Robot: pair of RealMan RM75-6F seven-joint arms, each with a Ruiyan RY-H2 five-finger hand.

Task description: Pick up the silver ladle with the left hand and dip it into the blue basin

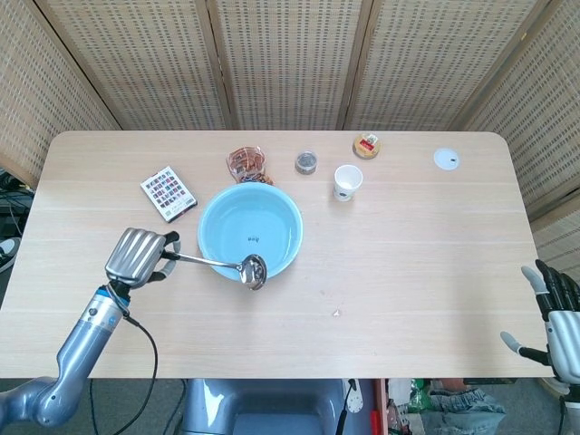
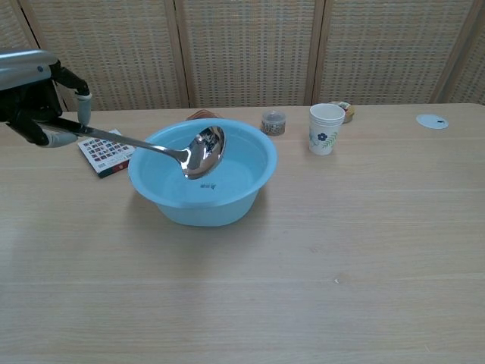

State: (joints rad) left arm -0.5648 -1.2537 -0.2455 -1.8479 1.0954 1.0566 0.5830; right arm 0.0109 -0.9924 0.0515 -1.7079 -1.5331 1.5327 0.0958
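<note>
- Left hand, fingers curled tight around the handle end of the silver ladle; same hand at the upper left of the chest view, raised well clear of the table.
- Handle running out from the grip toward 3 o'clock in the head view, tilted slightly down, ending in the shiny bowl of the ladle.
- From overhead, ladle bowl at roughly the 5 o'clock edge of the blue basin, over or just outside the near rim; hard to tell which from that angle alone.
- From the chest view, ladle bowl hanging in the air over the basin, level with or a little above the rim, tipped on its side, not down at the basin floor.
- Judged done: pick-up finished, ladle lifted off the table and carried to the basin.
- Judged left: the dip itself, meaning a lowering of the ladle bowl past the rim into the basin, probably with a small push toward 12 o'clock to centre it first.
- Right hand at the far 4 o'clock corner, off the table edge, fingers spread, holding nothing, well apart from everything in play.
- Around the basin's far side: patterned booklet at 10 o'clock, paper cup at 2 o'clock, neither in the ladle's way.
</note>
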